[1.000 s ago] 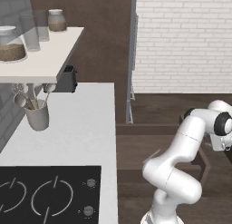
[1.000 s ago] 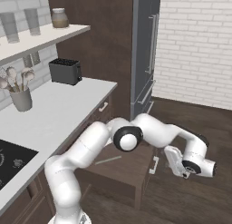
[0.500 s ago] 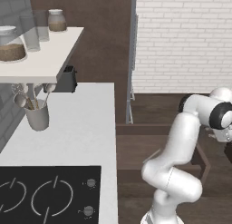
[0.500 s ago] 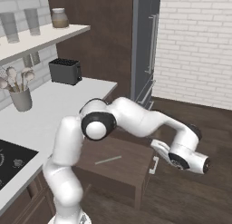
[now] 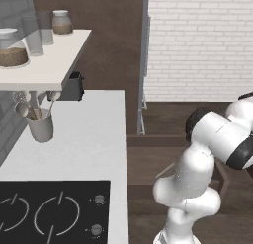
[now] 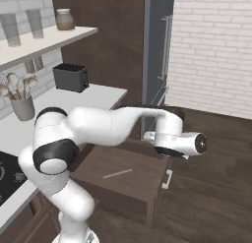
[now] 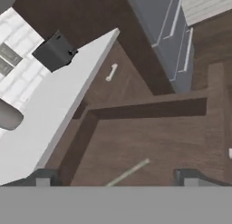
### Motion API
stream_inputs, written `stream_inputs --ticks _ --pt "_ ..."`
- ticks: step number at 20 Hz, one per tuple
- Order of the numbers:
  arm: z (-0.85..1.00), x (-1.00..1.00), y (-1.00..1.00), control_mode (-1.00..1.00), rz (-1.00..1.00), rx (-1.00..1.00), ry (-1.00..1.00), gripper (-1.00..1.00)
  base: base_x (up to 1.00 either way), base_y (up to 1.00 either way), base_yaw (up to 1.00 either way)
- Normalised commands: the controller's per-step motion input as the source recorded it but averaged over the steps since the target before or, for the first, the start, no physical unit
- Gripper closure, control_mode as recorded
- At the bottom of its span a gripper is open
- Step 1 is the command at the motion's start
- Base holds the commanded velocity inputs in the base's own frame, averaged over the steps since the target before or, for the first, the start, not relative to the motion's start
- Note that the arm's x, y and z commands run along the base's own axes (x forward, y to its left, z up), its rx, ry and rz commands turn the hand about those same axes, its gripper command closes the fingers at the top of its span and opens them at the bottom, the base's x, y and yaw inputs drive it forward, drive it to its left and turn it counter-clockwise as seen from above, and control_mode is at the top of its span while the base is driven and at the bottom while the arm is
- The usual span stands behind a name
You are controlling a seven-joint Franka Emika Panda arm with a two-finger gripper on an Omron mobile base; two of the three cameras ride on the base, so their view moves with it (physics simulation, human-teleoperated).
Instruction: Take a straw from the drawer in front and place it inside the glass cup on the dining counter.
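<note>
Straw [image 6: 117, 173] flat on dark wooden drawer [image 6: 147, 197] floor; gripper [image 7: 113, 178] spread wide above, empty.

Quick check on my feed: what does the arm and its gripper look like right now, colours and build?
The arm is glossy white, built of rounded tubular links with dark grey to black bands at the joints. No cables or markings are visible. In the hand view the gripper shows two small, dark grey, blocky fingertips.
</note>
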Motion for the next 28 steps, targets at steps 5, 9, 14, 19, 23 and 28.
stream_inputs --ticks 5,9,14,19,23,28 --pt "0.95 0.0 0.85 -1.0 -0.09 -0.3 0.26 -1.0 0.0 0.0 0.0" --pt "0.31 0.0 0.99 -1.0 -0.19 -0.34 0.34 -1.0 0.0 0.0 0.0" --pt "-0.01 0.0 0.76 -1.0 -0.25 -0.28 0.36 -1.0 0.0 0.0 0.0" --pt "-0.24 0.0 0.3 -1.0 -0.28 -0.22 0.23 -1.0 0.0 0.0 0.0" --pt "-0.33 0.1 0.0 -1.0 -0.28 -0.04 0.12 -1.0 0.0 0.0 0.0" --pt "-0.48 0.29 0.0 -1.0 -0.23 0.0 0.1 -1.0 0.0 0.0 0.0"
